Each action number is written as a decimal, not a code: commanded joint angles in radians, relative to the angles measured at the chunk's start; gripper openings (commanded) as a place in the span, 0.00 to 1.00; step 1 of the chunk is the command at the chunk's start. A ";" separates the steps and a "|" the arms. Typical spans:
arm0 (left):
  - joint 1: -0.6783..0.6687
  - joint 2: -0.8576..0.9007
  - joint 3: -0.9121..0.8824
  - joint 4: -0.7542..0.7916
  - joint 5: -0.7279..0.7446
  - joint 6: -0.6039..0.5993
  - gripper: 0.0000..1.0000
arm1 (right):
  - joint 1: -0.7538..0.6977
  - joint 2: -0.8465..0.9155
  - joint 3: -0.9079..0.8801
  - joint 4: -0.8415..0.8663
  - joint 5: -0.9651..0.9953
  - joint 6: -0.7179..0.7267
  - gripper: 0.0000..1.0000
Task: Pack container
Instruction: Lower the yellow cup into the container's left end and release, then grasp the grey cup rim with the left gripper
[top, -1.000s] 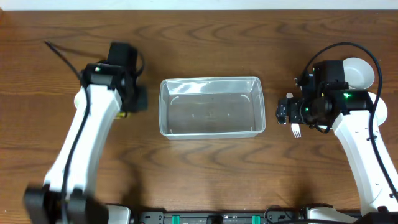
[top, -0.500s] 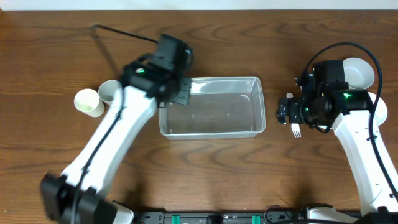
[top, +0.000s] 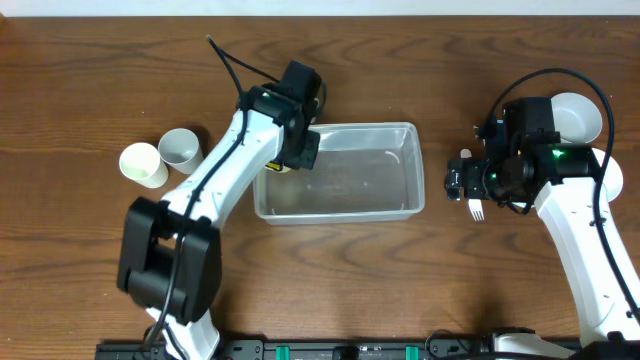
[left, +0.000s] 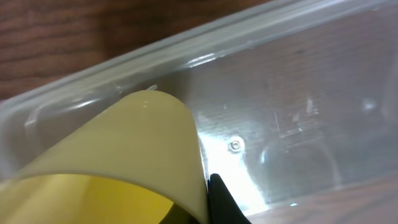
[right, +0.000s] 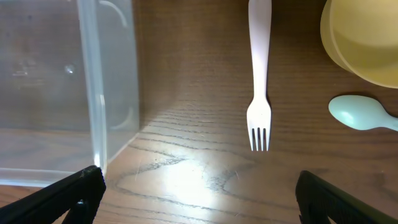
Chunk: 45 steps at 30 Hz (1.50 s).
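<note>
The container (top: 340, 185), a clear rectangular tub, sits mid-table and appears empty. My left gripper (top: 297, 150) hangs over its left rear corner, shut on a yellow cup (left: 124, 162) whose rim fills the left wrist view. One black fingertip (left: 221, 202) presses its outer wall, and the other finger is hidden. A sliver of the yellow cup (top: 281, 168) shows below the gripper from overhead. My right gripper (top: 455, 182) stands open just right of the container (right: 93, 74), low over bare wood, with nothing between its fingers.
A white fork (right: 259, 87) lies ahead of the right gripper, tines toward it. Beside it are a pale bowl (right: 360, 37) and a light green spoon (right: 360, 115). Two paper cups (top: 143, 165) (top: 180, 147) stand on the left of the table.
My left arm swung from the table's left side over to the container's left rear corner, carrying the yellow cup and uncovering the two paper cups. The right arm has not moved.
</note>
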<state>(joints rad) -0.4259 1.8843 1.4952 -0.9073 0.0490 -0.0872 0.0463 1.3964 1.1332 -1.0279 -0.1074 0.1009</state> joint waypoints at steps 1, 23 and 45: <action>0.022 0.047 -0.006 0.004 -0.008 0.012 0.06 | -0.006 0.001 0.016 -0.002 0.006 -0.013 0.99; 0.116 -0.161 0.280 -0.199 -0.117 0.014 0.62 | -0.006 0.001 0.016 -0.013 0.006 -0.013 0.99; 0.500 0.161 0.209 -0.206 -0.030 -0.031 0.65 | -0.006 0.001 0.016 -0.021 0.006 -0.013 0.99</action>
<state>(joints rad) 0.0696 1.9869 1.7077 -1.1107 0.0017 -0.1085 0.0463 1.3964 1.1332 -1.0481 -0.1074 0.1009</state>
